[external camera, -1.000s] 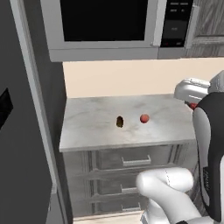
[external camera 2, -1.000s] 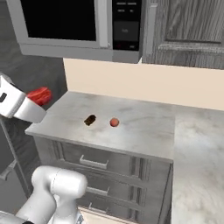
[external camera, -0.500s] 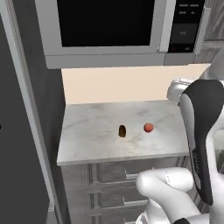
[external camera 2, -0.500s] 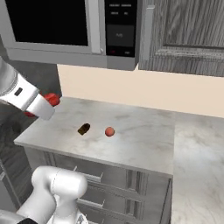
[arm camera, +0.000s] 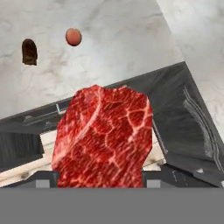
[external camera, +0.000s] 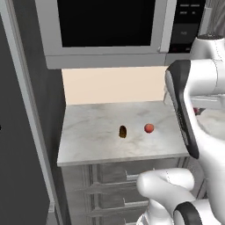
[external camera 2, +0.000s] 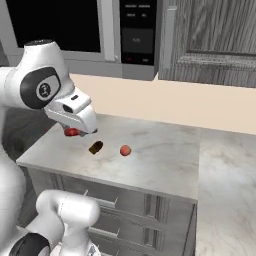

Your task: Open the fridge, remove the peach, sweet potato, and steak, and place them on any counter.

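Steak [arm camera: 104, 136], red and marbled, sits clamped between the gripper's [external camera 2: 72, 132] jaws, held in the air above the counter [external camera 2: 160, 155] edge. Sweet potato [external camera 2: 95, 147] and peach [external camera 2: 125, 150] lie just apart on the marbled stone.

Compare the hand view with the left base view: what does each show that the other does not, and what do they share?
Hand view alone: the steak large and close at the jaws. Left base view alone: the microwave above and the dark fridge side at left. Both show the counter with the sweet potato and peach lying apart on it.
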Robot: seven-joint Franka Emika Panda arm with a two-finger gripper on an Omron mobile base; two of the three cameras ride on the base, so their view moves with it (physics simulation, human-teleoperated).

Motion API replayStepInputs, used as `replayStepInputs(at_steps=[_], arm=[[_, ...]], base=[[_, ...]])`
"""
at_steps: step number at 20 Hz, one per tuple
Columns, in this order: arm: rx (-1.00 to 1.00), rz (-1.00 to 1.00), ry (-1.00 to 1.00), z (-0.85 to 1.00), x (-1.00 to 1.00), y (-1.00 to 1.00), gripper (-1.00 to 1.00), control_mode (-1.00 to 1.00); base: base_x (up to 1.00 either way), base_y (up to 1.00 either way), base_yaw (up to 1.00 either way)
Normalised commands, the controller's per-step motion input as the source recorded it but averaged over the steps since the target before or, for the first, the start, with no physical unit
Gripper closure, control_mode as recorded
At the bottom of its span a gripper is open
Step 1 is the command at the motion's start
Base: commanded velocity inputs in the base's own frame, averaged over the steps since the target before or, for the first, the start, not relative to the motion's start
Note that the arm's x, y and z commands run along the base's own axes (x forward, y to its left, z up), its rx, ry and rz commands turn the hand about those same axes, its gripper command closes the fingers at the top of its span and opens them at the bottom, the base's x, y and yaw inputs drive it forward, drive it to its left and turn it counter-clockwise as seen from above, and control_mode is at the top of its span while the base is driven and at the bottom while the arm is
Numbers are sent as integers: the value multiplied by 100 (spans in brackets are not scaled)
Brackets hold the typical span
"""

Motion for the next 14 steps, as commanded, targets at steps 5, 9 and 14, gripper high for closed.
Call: replayStepInputs(at_steps=[5, 9, 14], arm=[[2, 0, 33, -64, 83, -43, 100, -100], [0, 0, 25, -79, 97, -67, 100, -100], [0, 0, 12, -96, 98, -80, 100, -100]], base=[[0, 0, 0], [0, 0, 0], [0, 0, 0]])
